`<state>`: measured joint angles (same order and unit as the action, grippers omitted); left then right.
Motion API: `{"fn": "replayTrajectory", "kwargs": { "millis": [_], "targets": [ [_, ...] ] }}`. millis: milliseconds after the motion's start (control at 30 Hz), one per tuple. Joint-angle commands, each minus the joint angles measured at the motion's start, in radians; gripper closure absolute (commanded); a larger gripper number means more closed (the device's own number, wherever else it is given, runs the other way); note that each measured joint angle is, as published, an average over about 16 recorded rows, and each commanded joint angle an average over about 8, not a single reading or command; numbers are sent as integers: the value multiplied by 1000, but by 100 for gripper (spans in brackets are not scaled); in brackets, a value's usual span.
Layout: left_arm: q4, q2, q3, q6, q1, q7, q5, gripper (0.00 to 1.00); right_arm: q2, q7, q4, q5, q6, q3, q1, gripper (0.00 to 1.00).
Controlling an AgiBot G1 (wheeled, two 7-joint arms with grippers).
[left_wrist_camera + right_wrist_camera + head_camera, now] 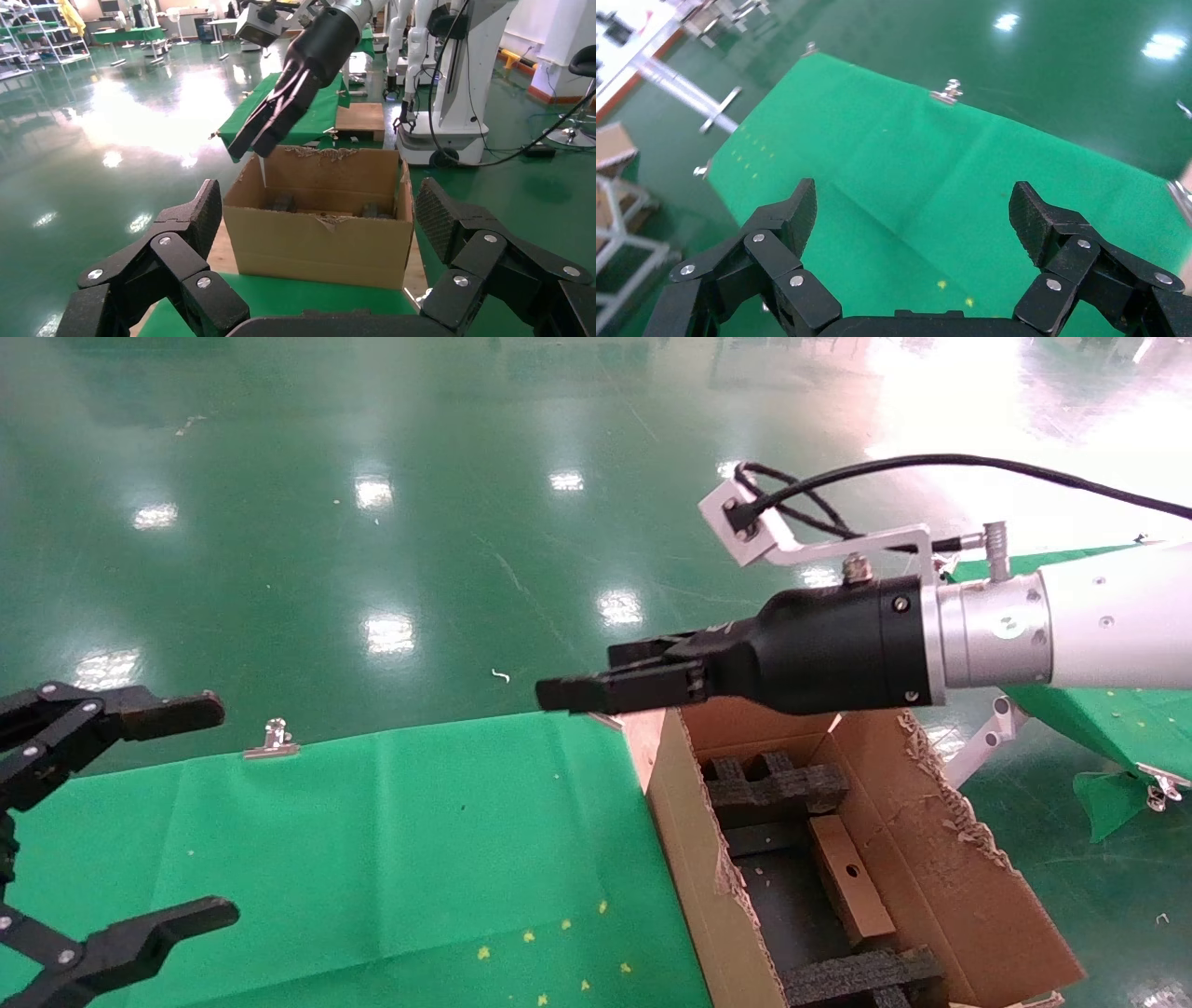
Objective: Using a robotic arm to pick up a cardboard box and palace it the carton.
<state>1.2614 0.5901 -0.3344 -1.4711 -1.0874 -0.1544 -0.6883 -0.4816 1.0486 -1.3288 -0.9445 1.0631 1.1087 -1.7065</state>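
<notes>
From the head, your right gripper (568,693) is reaching out above the carton's (689,859) far corner, and the cardboard box (849,877) is lying inside. Your left gripper (200,812) is waiting wide open over the green table (419,840). Both wrist views are showing fingers (793,214) spread apart, holding nothing

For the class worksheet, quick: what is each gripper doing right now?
Left gripper: open, empty, over the green table.
Right gripper: open, empty, above the carton's edge.
</notes>
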Motion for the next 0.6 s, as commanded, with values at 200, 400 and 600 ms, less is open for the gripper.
{"fn": "replayTrajectory", "kwargs": {
  "millis": [200, 400, 600],
  "targets": [
    [0, 0, 0, 0, 0, 0, 0, 0, -25, -168, 9, 42, 84, -162, 123, 0],
    [0, 0, 0, 0, 0, 0, 0, 0, -47, -312, 16, 78, 157, -301, 229, 0],
    [0, 0, 0, 0, 0, 0, 0, 0, -69, -456, 24, 113, 229, -440, 335, 0]
  ]
}}
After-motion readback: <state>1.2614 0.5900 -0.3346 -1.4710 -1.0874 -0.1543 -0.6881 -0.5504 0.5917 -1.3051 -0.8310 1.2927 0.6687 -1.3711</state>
